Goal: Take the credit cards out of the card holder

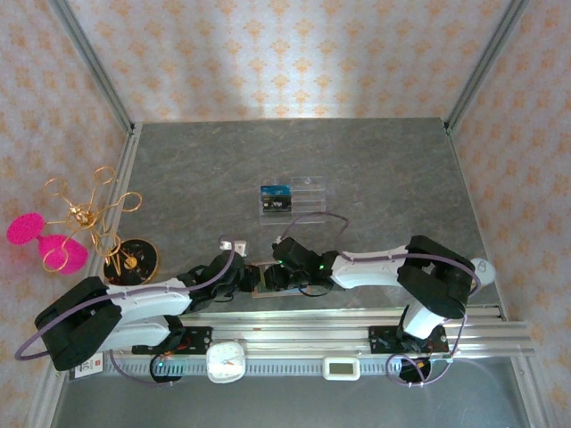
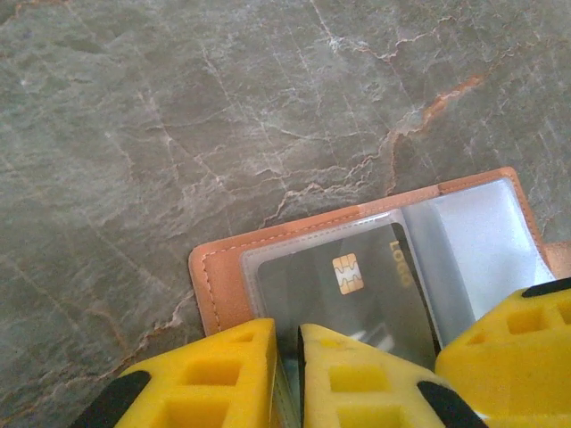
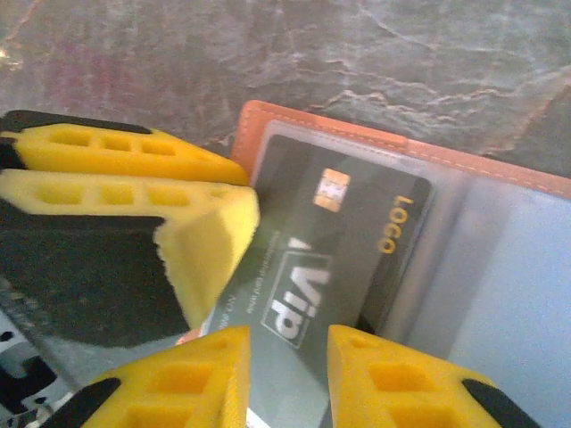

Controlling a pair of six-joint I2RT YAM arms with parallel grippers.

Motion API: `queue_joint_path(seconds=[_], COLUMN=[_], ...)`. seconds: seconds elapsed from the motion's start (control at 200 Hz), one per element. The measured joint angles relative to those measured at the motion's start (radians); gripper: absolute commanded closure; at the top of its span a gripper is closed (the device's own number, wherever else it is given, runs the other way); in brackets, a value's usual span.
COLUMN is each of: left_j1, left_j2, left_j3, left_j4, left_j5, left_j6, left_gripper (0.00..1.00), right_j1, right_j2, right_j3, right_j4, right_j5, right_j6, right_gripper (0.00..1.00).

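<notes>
The grey stone table [image 1: 375,169] is carrying everything. Both arms are lying low across it, meeting over the card holder [image 2: 219,290], which is lying open by the table's near edge, between the two bases. Beyond the card holder and well apart from it, a clear rack [image 1: 308,189] is already bearing a bright blue card [image 1: 275,192]. Inside the card holder, a dark card [image 3: 357,232] with a gold chip is sitting askew in the clear sleeve, its near end pointing toward the grippers.

The right gripper [image 3: 287,337] is hanging over that near end with its fingers partly spread. I cannot tell whether its tips are pressing the card holder down. The left gripper [image 2: 287,337] is sitting at the card holder's left edge with its fingers pressed almost together, apparently pinching the card holder itself.

The likeliest trouble, as I judge it, is the right gripper taking the sleeve along with the card, so any pull would be dragging the whole card holder. If the left gripper is not holding firm, the card holder could be lifting or sliding. A shallow bite on slick plastic risks slipping off, the skewed card may be jamming in the sleeve's mouth, and the grippers are crowding each other closely enough to collide.
</notes>
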Motion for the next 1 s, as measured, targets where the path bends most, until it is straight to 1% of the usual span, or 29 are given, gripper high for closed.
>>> queue_joint_path(seconds=[0.33, 0.491, 0.616, 0.701, 0.821, 1.001], left_j1=[0.0, 0.0, 0.0, 0.0, -0.021, -0.061], left_j2=[0.023, 0.023, 0.01, -0.032, -0.09, -0.054], left_j3=[0.0, 0.0, 0.01, 0.018, 0.039, 0.052], left_j4=[0.039, 0.038, 0.009, -0.028, -0.06, -0.06], left_j5=[0.003, 0.001, 0.0, -0.001, -0.001, 0.001], left_j6=[0.011, 0.023, 0.044, 0.052, 0.055, 0.05], left_gripper=[0.89, 0.89, 0.88, 0.84, 0.84, 0.86], right_j1=[0.0, 0.0, 0.0, 0.0, -0.011, -0.08], right_j2=[0.001, -0.013, -0.035, -0.049, -0.063, -0.063], right_j3=[0.0, 0.0, 0.002, 0.004, 0.011, 0.023], right_j4=[-0.035, -0.061, -0.097, -0.113, -0.125, -0.128], right_j5=[0.076, 0.127, 0.147, 0.148, 0.137, 0.074], right_j6=[0.05, 0.064, 0.062, 0.054, 0.03, -0.023], right_gripper=[0.71, 0.69, 0.7, 0.72, 0.73, 0.74])
